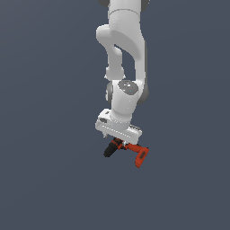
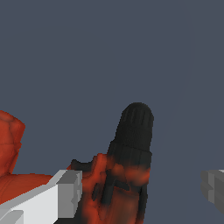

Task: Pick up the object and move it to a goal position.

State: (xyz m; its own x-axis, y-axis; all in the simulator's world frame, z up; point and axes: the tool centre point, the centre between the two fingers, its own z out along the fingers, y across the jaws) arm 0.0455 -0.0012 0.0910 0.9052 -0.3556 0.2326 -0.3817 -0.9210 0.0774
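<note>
The arm (image 1: 123, 54) runs off the top edge of the exterior view, so its base never shows. The gripper (image 1: 117, 143) covers the middle of the drill (image 1: 128, 152) there, and the fingertips are too small to make out. In the wrist view the drill gets cut off at the bottom edge, and the battery block slips out on the left side.

Everything looks smooth and matte: white rounded arm shells, boxy grey-white fingers (image 2: 65, 192), flat slate-blue background. The drill is blotchy red-orange with a ribbed black chuck and a pistol handle ending in a chunky red base.

It sits below centre in the exterior view, directly under the hand. 1 finger overlaps the drill body in the wrist view, the other stands clear of it at the right edge, so I can't tell if it's actually clamped.
</note>
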